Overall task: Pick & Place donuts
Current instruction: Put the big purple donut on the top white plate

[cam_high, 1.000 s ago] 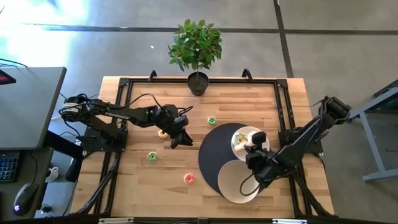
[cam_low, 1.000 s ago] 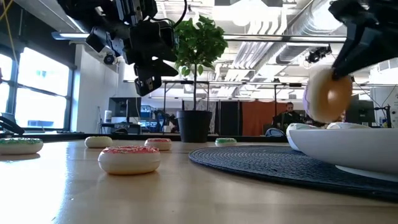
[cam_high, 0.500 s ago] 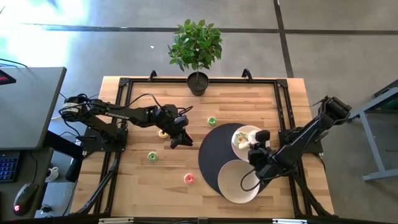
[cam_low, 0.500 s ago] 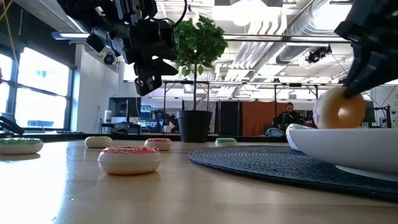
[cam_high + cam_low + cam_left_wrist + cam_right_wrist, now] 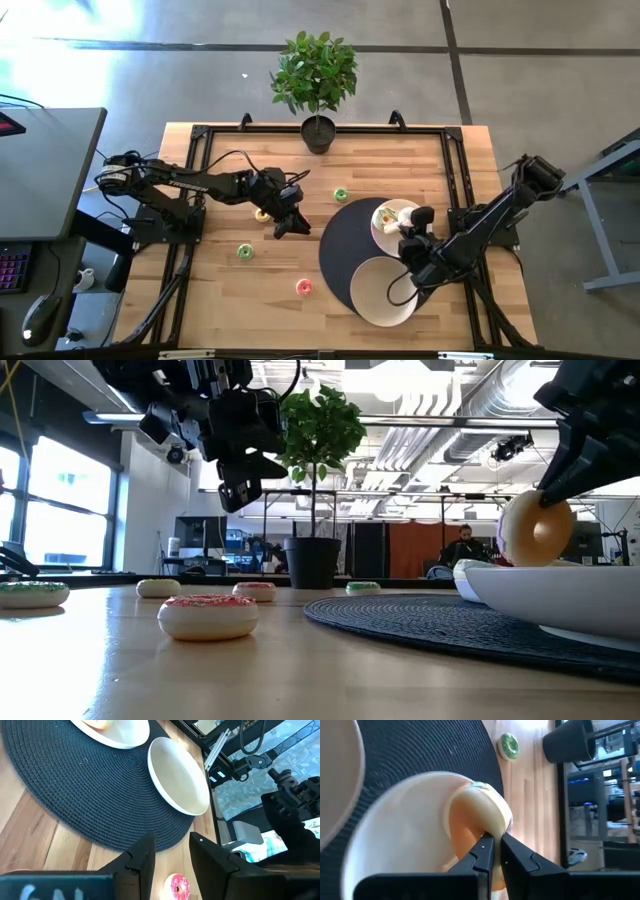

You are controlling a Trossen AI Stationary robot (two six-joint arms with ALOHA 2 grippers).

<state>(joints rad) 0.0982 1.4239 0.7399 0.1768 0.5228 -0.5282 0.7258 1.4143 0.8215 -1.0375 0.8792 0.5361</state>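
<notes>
Here we see the right gripper [image 5: 494, 851] pinching a pale donut [image 5: 475, 820] on edge over the white plate [image 5: 395, 825].

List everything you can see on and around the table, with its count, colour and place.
table: one, light wood, fills the scene
plant: one, green in a dark pot, far edge of the table
mat: one, dark and round, on the robot's right half
plates: two, white, on the mat; the near one empty, the far one in use
loose donuts: five on bare wood; green, pale, pink, pink, green
frosted donuts: one, pale, on edge over the far plate; more lying in it
person: one, far back in the room
left hand: open, empty, above the wood
right hand: shut on the frosted donut on edge
</notes>
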